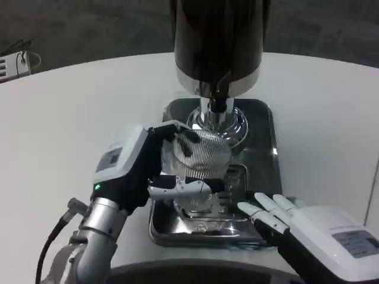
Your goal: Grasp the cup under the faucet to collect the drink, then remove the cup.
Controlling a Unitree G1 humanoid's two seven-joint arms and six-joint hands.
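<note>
White round table [71, 106], dark floor [89, 23] behind.

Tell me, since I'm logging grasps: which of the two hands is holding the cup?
The left hand: its fingers wrap the ribbed cup on the metal tray. The right hand hovers open above the tray's edge, holding nothing.

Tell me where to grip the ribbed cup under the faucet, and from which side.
Grip the ribbed cup around its side wall, coming from the robot's left, as the left hand does. The faucet blocks the top, and the ridged wall probably resists slipping.
</note>
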